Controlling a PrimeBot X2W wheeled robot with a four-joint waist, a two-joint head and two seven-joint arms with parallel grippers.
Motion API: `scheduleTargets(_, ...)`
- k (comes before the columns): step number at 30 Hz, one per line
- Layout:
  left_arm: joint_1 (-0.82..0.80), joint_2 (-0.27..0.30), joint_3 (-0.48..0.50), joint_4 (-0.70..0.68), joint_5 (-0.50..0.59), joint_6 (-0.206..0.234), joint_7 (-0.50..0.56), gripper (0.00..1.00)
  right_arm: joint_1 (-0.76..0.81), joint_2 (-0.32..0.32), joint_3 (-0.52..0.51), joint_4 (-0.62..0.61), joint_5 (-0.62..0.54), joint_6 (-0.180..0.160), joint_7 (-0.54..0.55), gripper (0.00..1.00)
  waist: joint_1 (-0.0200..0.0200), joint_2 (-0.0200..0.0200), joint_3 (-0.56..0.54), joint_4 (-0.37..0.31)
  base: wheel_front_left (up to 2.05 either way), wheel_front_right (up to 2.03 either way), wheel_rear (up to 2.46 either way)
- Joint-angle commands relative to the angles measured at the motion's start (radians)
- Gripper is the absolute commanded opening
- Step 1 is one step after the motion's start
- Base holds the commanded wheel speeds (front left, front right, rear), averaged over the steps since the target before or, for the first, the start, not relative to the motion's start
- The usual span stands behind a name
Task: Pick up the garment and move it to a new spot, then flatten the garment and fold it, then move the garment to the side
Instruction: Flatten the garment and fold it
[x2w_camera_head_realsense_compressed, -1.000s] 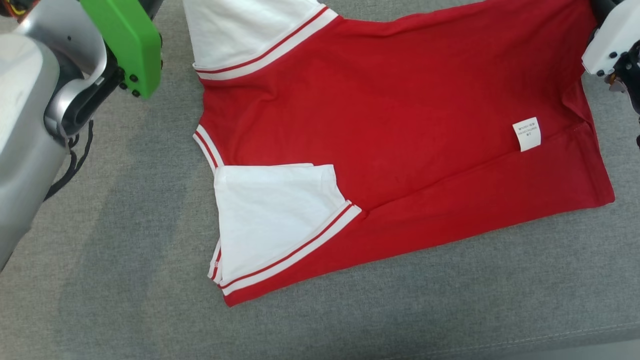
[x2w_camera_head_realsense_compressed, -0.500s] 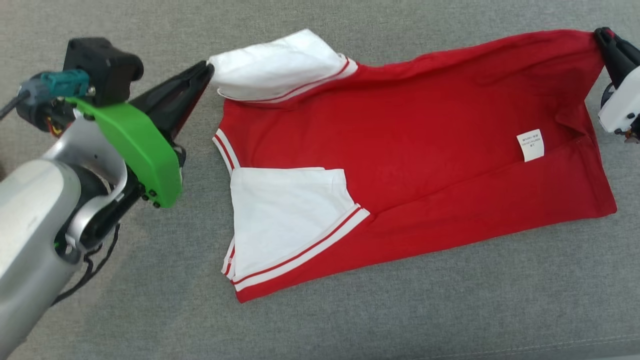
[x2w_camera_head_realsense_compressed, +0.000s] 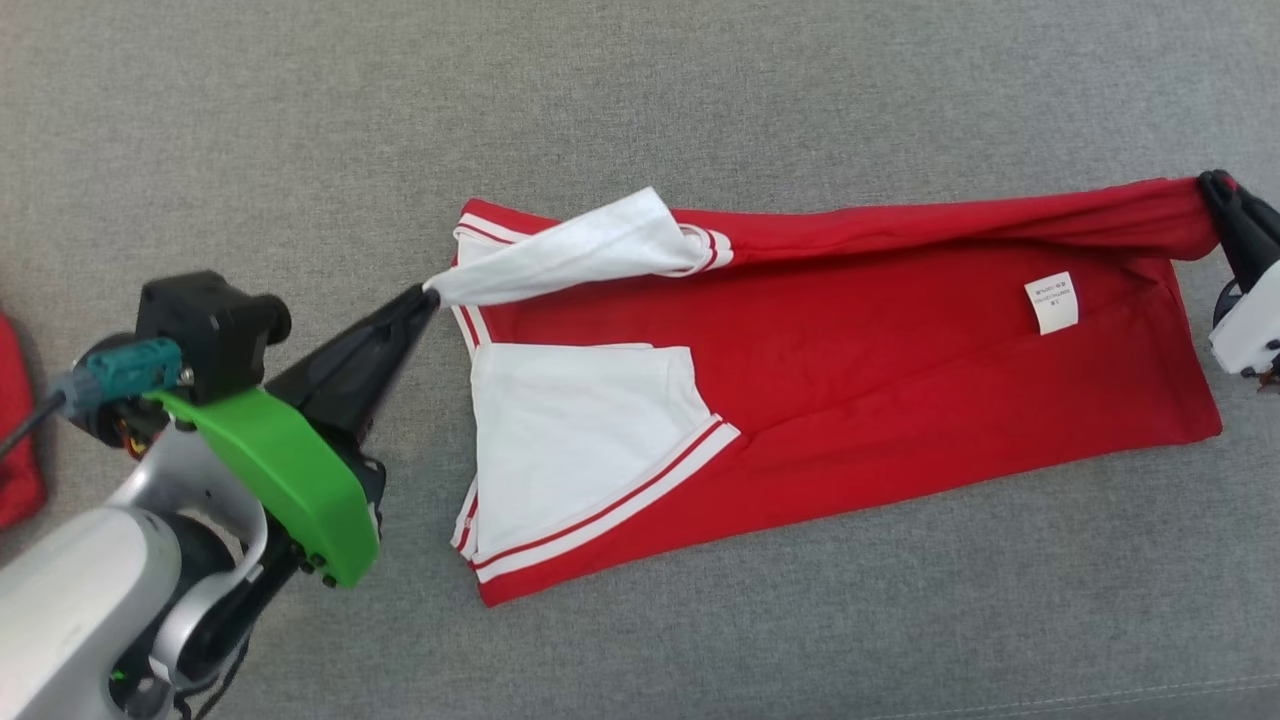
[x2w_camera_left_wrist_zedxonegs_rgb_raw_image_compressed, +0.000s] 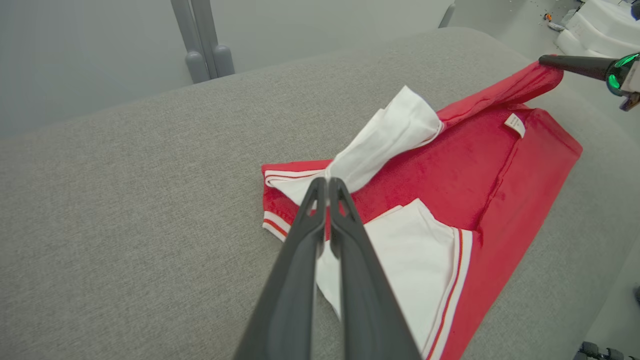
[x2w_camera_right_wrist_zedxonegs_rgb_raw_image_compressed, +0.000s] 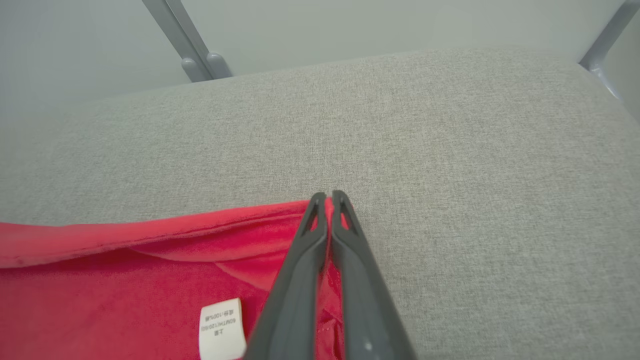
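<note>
1. My left hand (x2w_camera_head_realsense_compressed: 425, 297) sits at centre-left of the head view. Its two dark fingers are pressed together on the tip of a white sleeve (x2w_camera_head_realsense_compressed: 590, 245). In the left wrist view I see the white cloth pinched right at the fingertips.
2. That sleeve is drawn out into a twisted band. It runs from the left hand up and to the right, to where it joins the red body.
3. My right hand (x2w_camera_head_realsense_compressed: 1212, 185) is at the right edge of the head view, fingers clamped on the upper right corner of the garment (x2w_camera_head_realsense_compressed: 850, 390). The right wrist view shows red cloth caught between the tips.
4. The garment is a red shirt with white sleeves and red-striped trim. It lies across the middle of the head view on the grey fabric tabletop (x2w_camera_head_realsense_compressed: 700, 100), sleeves to the left and hem to the right.
5. Its upper edge is raised into a stretched ridge between my two hands. The part below that lies flat.
6. The second white sleeve (x2w_camera_head_realsense_compressed: 570, 430) lies folded flat on the red body, at the garment's lower left.
7. A white label (x2w_camera_head_realsense_compressed: 1052, 302) sits on the red cloth near the right end, just below the ridge.
8. Something red (x2w_camera_head_realsense_compressed: 15, 430) is cut off by the left edge, well apart from the garment. I cannot tell what it is.
</note>
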Motion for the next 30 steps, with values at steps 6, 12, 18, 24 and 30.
scheduleTargets(6,0.132,-0.003,-0.021,-0.042,-0.014,0.046,-0.062,0.0,0.085,0.004,0.02,-0.021,-0.028,-0.002,-0.057,0.0,0.0,-0.0001,-0.014,-0.002,0.0,0.0,0.0)
scheduleTargets(12,0.212,-0.015,-0.041,-0.031,-0.032,0.06,-0.105,0.0,0.12,-0.002,0.042,0.001,-0.035,-0.002,-0.116,0.04,0.0,-0.0001,-0.019,0.001,0.0,0.0,0.0)
scheduleTargets(18,0.246,-0.041,-0.065,0.01,-0.032,0.05,-0.125,0.2,0.129,0.007,0.049,0.055,-0.004,-0.002,-0.131,1.0,0.0,-0.0001,-0.022,0.007,0.0,0.0,0.0)
scheduleTargets(24,0.27,-0.075,-0.072,0.048,-0.017,0.072,-0.163,1.0,0.15,0.021,0.021,0.069,0.029,-0.002,-0.183,1.0,0.0,-0.0001,-0.041,0.006,0.0,0.0,0.0)
scheduleTargets(30,0.327,-0.145,-0.066,0.095,0.038,0.138,-0.303,1.0,0.254,0.039,-0.01,0.029,0.064,-0.002,-0.253,1.0,0.0,-0.0001,-0.076,0.007,0.0,0.0,0.0)
